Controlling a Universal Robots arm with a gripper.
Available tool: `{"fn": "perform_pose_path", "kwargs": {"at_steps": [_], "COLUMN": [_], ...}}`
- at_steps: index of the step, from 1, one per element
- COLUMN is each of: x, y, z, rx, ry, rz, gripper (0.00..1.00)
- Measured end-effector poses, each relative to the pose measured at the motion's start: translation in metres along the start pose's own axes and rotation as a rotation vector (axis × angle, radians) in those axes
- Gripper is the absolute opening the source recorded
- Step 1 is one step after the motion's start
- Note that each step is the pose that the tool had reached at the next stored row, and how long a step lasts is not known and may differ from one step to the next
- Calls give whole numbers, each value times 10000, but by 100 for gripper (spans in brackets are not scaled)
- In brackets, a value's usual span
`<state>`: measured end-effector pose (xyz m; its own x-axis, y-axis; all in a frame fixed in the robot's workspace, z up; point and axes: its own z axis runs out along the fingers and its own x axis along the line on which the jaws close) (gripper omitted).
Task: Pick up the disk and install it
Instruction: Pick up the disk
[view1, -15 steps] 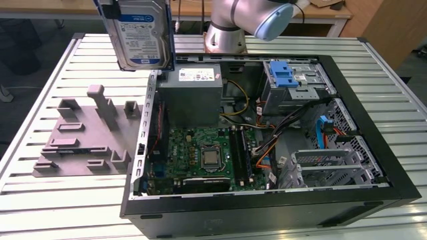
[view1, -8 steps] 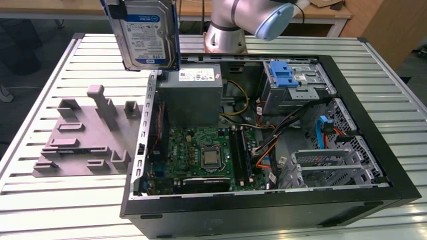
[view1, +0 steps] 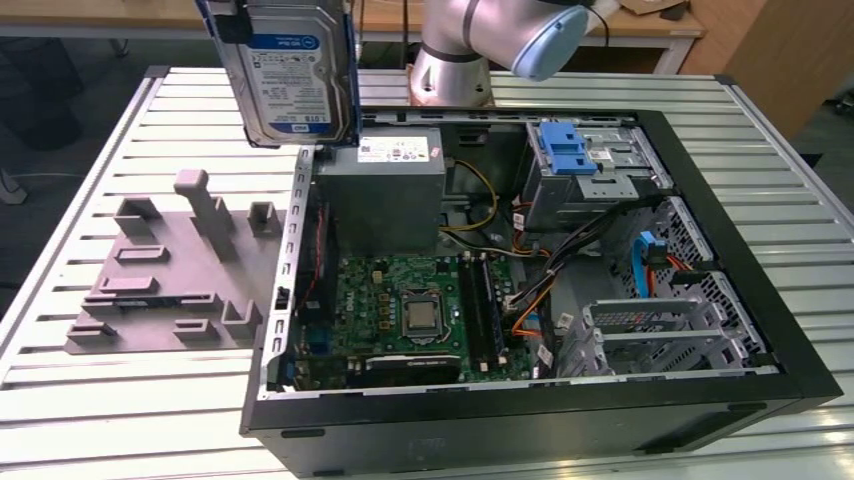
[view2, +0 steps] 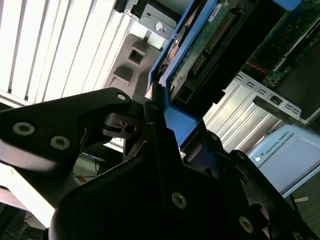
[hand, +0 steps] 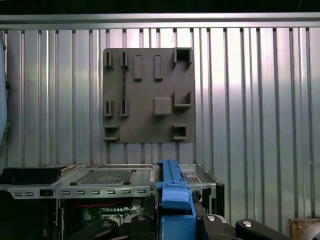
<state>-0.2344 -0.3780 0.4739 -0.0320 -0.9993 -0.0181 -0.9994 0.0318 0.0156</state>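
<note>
Your gripper (view2: 167, 117) clamped the disk (view1: 287, 75) by its blue frame edge; it hung upright above the case (view1: 534, 425) rim, near the power supply (view1: 380, 195).

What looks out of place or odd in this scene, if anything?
Nothing looks damaged or spilled. The one unusual thing is the disk: the hand holds it upright in the air, clear of the open computer case and not set in it.

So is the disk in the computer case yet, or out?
Out. The gripper holds the disk upright in the air, clear of the case, clamped on its blue frame.
</note>
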Motion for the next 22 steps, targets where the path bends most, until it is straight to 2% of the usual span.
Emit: {"fn": "perform_pose_path", "kwargs": {"at_steps": [17,22], "x": [-6,14], "y": [-221,-233], "z": [-4,-4], "rx": [-1,0], "ry": [0,-1], "rz": [0,1], "gripper": [36,36]}}
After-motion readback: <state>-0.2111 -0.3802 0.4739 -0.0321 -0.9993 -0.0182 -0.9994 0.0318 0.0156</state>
